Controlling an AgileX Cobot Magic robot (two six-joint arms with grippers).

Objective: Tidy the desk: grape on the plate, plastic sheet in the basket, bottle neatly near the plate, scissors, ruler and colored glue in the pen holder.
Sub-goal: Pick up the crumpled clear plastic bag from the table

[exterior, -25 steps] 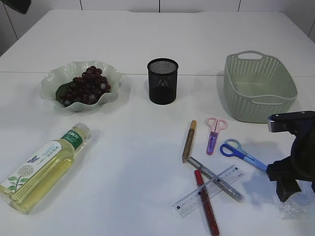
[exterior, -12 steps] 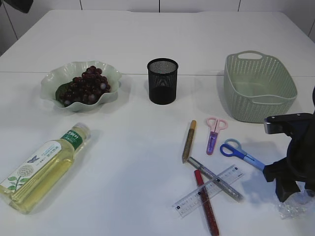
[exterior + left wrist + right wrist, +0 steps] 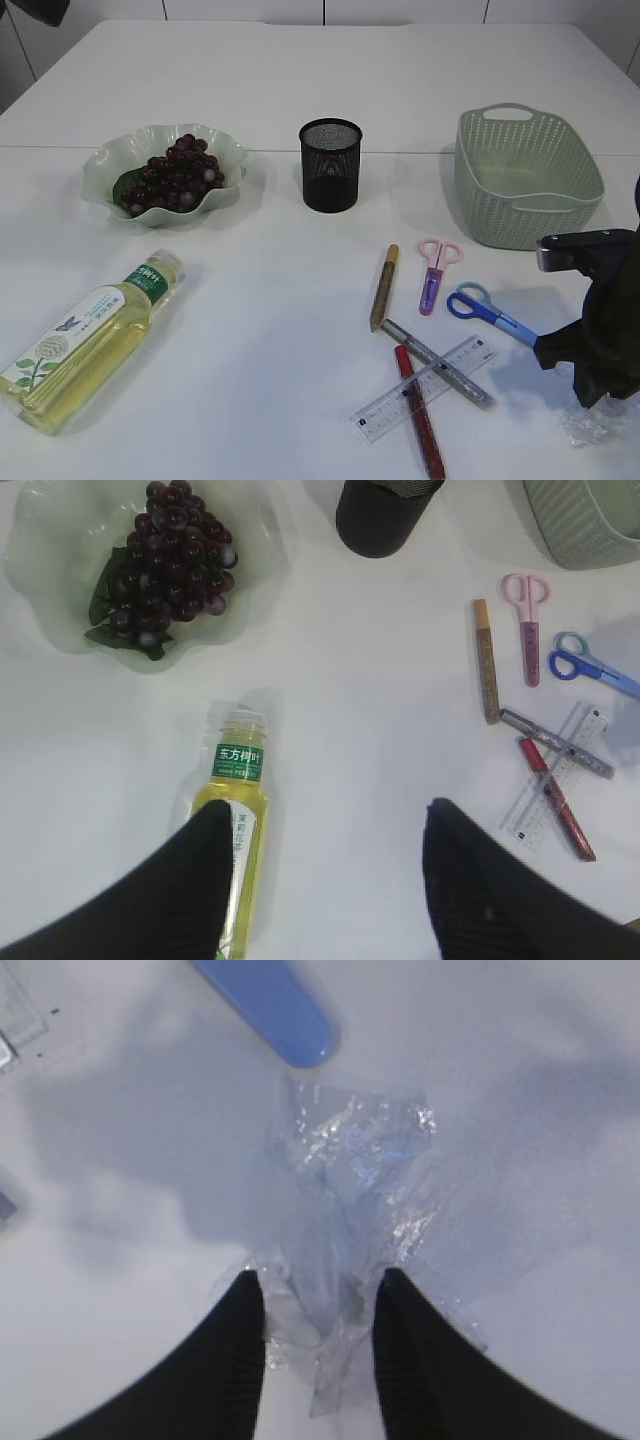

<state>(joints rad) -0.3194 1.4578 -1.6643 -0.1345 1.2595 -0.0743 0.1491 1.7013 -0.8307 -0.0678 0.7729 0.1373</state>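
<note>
The crumpled clear plastic sheet [image 3: 350, 1160] lies at the table's front right corner [image 3: 590, 428]. My right gripper [image 3: 315, 1278] is down over it, fingers still apart, with a bunched fold of the sheet between them. My left gripper [image 3: 327, 810] hangs open high above the table, its left finger over the lying yellow bottle [image 3: 238, 800] [image 3: 90, 335]. Grapes [image 3: 175, 172] rest on the pale green plate [image 3: 105, 160]. Pink scissors [image 3: 435, 270], blue scissors [image 3: 490, 312], a clear ruler [image 3: 465, 358] and gold [image 3: 384, 287], silver [image 3: 440, 365] and red [image 3: 422, 425] glue pens lie in front of the black mesh pen holder [image 3: 330, 165].
The green woven basket [image 3: 525, 180] stands at the back right, behind my right arm. The blue scissors' tip [image 3: 265, 1005] lies just beyond the sheet. The silver pen and the red pen cross over the ruler.
My right gripper has dropped onto the plastic sheet and its fingers have drawn closer together around it. The left gripper and the other objects have not moved.
</note>
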